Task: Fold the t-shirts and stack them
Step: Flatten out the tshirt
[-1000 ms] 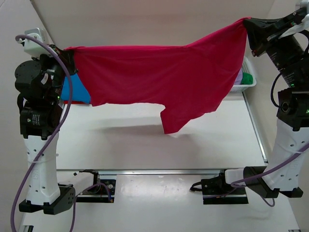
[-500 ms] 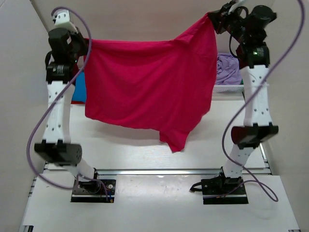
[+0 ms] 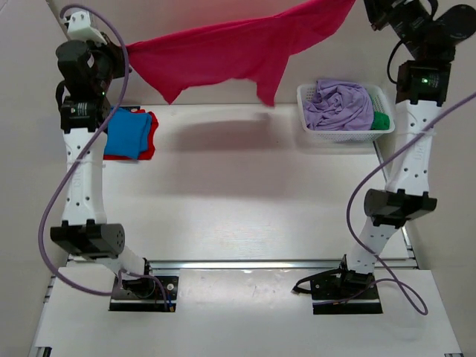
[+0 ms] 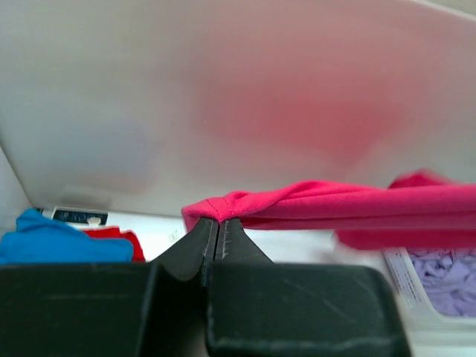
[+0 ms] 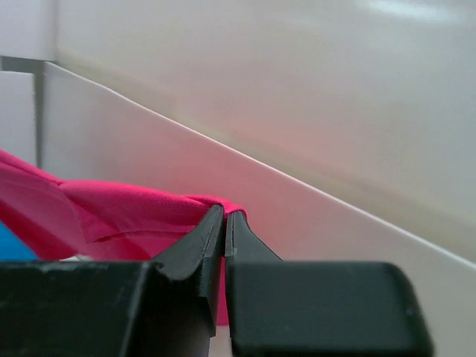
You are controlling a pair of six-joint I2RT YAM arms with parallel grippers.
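Note:
The crimson-pink t-shirt (image 3: 238, 48) hangs stretched high above the far edge of the table between both grippers. My left gripper (image 3: 125, 53) is shut on its left corner (image 4: 212, 210). My right gripper (image 3: 366, 9) is shut on its right corner (image 5: 223, 204). A folded bright blue t-shirt (image 3: 126, 132) lies on a folded red t-shirt (image 3: 149, 137) at the far left of the table. A lavender t-shirt (image 3: 341, 105) and a green t-shirt (image 3: 381, 120) lie crumpled in the white basket (image 3: 338, 135).
The white latticed basket stands at the far right of the table. A pale back wall (image 3: 223, 89) rises behind the table. A metal rail (image 3: 245, 262) runs along the near edge by the arm bases.
Both arms have swung back, carrying the crimson-pink shirt from hanging over the table's middle to high over the far edge. The blue and red stack and the basket have come into fuller view.

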